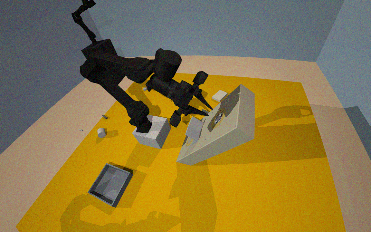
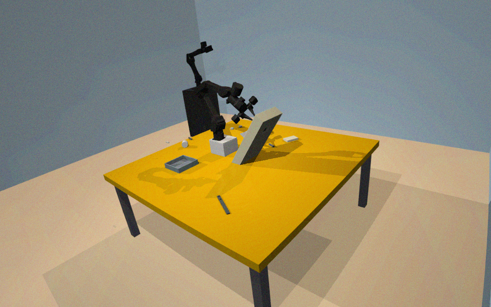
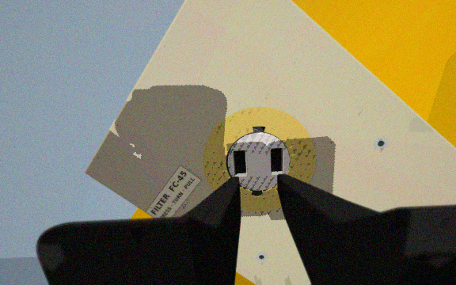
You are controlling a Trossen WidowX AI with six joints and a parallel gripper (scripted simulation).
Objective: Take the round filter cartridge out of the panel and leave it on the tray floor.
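Grey walls make the tray [image 1: 101, 199] [image 2: 172, 168] a shallow catch, well apart from the end effector near the centre of the top view; they would probably stop a round part rolling off. Rightward, nearer the end effector, a pale block [image 1: 149, 140] [image 2: 226, 149] carries the arm's foot, presumably to raise its reach.

Next comes the gripper [image 1: 210, 112] [image 2: 253, 117] [image 3: 258, 183], its fingers parted by a modest gap, with nothing between them. That narrow spread looks chosen to suit the two slots (a wider one would likely miss them).

Beyond the fingertips, the service panel [image 1: 227, 141] [image 2: 255, 133] [image 3: 275, 71] leans back, its face towards them. The filter cartridge [image 1: 218, 117] [image 3: 257, 162] sits in it; whether the tips touch it, the views cannot settle. Its slots appear just above the tips in the wrist view, so the next step is probably aligning and entering them before turning and pulling.
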